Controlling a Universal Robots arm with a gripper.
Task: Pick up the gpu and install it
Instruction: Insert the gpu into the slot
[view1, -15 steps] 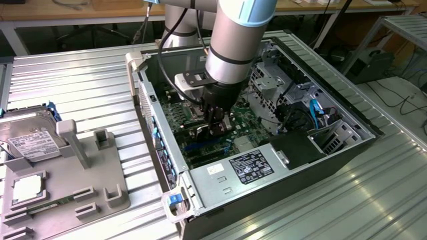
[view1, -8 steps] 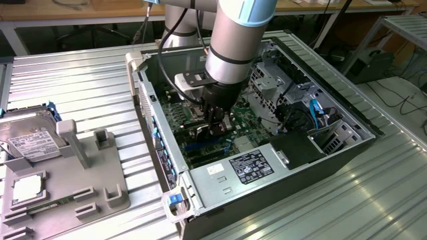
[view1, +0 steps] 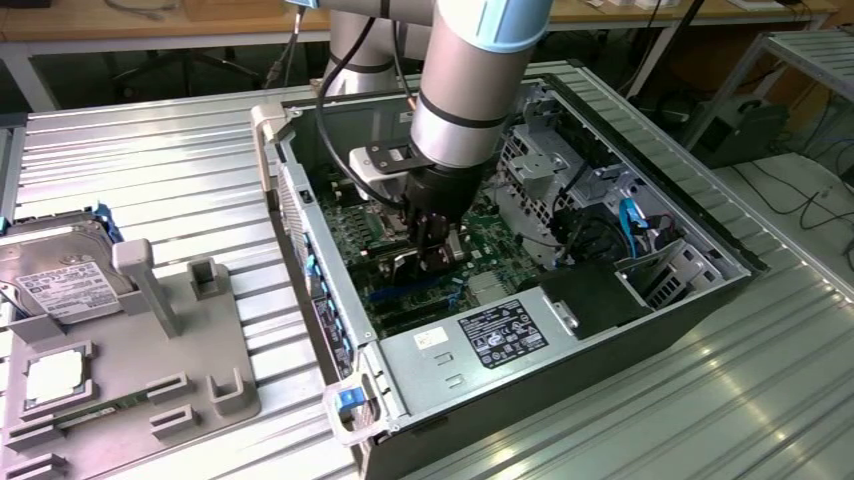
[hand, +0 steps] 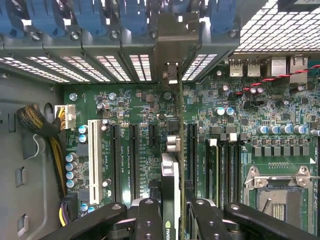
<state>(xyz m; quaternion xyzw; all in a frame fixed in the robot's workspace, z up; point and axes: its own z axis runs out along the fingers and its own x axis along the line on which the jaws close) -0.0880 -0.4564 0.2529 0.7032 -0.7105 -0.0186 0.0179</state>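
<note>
1. My pincer (hand: 172, 212) is down inside the open computer case (view1: 694, 225), its dark fingers (hand: 149, 220) drawn in close and clamped on the gpu (hand: 171, 172), one on each face of the card.
2. The gpu stands on edge between my fingers, its thin green board and dark face seen edge-on, its silver end bracket (hand: 170, 35) up against the case's rear wall among the perforated slot covers (hand: 115, 67).
3. In the exterior view my pincer (view1: 434, 262) sits low over the middle of the motherboard (view1: 387, 240), the card mostly hidden under my wrist; I cannot tell whether its lower edge is seated in a slot.
4. On either side of the card run long black expansion slots (hand: 134, 155), and further along, one white slot (hand: 93, 160).
5. Beyond them on the board: the bare CPU socket (hand: 280, 197) with its metal frame, and blue-topped capacitors (hand: 72, 170).
6. The power supply (view1: 494, 335) with its label fills the case's near corner; a blue cable (view1: 627, 225) hangs by the drive bay.
7. Outside the case, on the ribbed metal table (view1: 147, 170), a grey fixture tray (view1: 160, 370) at the exterior view's left carries a hard drive (view1: 60, 275) at its far corner.
</note>
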